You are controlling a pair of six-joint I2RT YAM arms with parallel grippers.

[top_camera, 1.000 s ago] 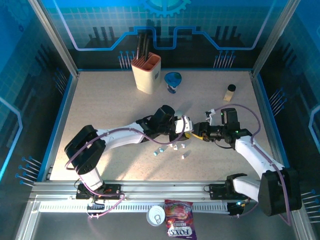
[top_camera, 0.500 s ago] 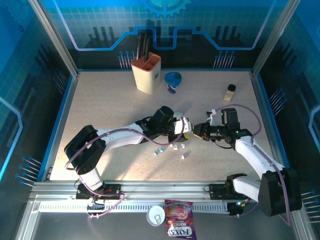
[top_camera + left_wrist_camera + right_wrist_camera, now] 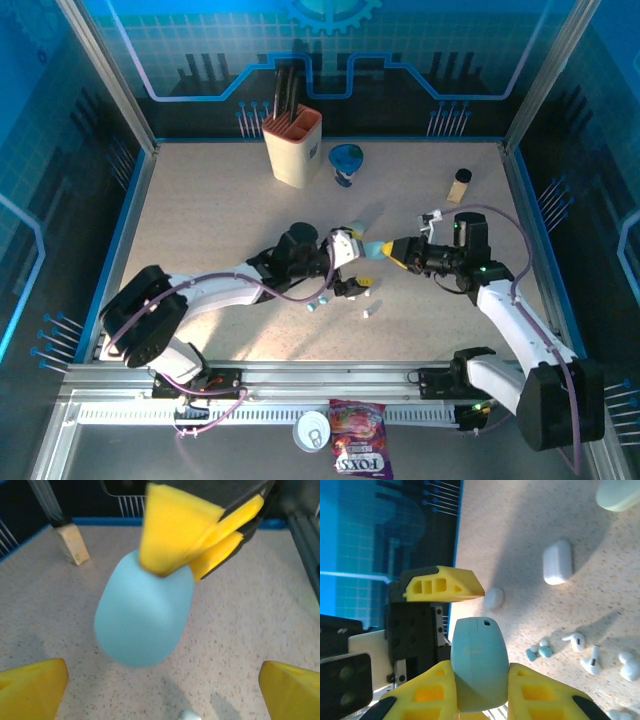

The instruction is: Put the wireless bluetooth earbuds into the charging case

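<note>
While the right fingers [image 3: 427, 692] clamp the teal charging case [image 3: 142, 620] above the counter [image 3: 240, 630], the left fingers [image 3: 35, 685] stand wide apart, empty.

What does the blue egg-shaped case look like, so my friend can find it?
Look at the middle of the speckled table and follow the right arm to its yellow jaws. They pinch the pale teal case, a smooth pebble shape. Unlike the white case lying on the table, it is teal and gripped.
</note>
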